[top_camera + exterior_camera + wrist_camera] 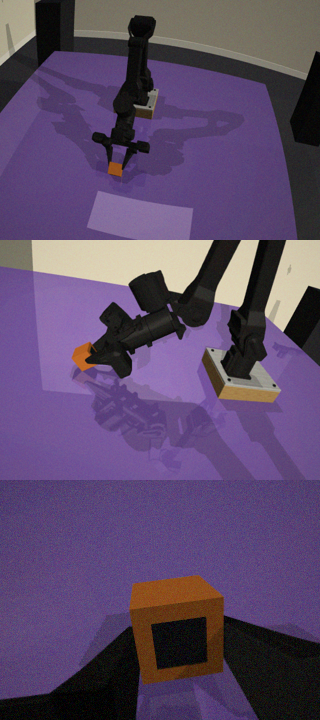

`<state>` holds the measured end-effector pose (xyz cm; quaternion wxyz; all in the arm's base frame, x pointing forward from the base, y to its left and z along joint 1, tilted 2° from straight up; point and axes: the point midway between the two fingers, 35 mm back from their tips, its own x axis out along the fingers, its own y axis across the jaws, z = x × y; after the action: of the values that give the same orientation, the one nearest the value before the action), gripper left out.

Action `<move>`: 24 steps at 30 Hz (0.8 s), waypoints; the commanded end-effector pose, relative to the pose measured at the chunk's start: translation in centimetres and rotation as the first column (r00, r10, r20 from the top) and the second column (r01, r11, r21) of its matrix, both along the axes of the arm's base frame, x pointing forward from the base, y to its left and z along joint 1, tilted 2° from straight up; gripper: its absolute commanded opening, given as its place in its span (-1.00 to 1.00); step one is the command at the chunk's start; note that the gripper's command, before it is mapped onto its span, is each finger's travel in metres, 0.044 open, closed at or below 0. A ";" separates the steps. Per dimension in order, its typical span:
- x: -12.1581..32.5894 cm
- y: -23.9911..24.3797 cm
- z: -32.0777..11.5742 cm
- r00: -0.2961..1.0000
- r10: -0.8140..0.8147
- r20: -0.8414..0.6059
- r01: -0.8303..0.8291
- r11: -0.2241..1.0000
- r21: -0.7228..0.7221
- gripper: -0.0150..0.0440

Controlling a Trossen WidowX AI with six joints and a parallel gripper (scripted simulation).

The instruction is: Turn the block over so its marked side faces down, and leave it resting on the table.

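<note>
Wrist view is showing the orange block (176,629) sitting squarely between the two dark fingers, its black-marked face turned back toward the camera. The gripper (116,163) is clamping the cube on two opposite side faces, the jaws standing partway apart because the block is filling the gap.

Judging by its sharp edges and flat faces, the block is looking rigid and light, unlikely to deform under the squeeze; its smooth sides could be slippery, so pressing flat on the middle of two parallel unmarked faces, as the fingers (96,357) are doing, seems the safest hold.

From the exterior view, the wrist is lying low and nearly level above the purple table (168,369), with the block (82,356) projecting from the fingertips on the side away from the arm's base (241,379). The cube is hanging just above the surface or barely touching it; I cannot tell which. The marked side is facing the gripper's palm, not downward, so the turn is probably only partly done.
</note>
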<state>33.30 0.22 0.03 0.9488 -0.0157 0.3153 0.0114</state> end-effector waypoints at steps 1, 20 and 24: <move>-0.9 0.1 -0.4 1.000 0.007 0.027 -0.007 1.000 0.001 -0.49; -1.7 0.1 0.3 0.992 0.010 0.129 -0.011 1.000 0.002 -0.49; -1.7 0.1 0.3 0.992 0.010 0.129 -0.011 1.000 0.002 -0.49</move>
<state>31.65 0.20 0.27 0.9669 -0.0160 0.2543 0.0131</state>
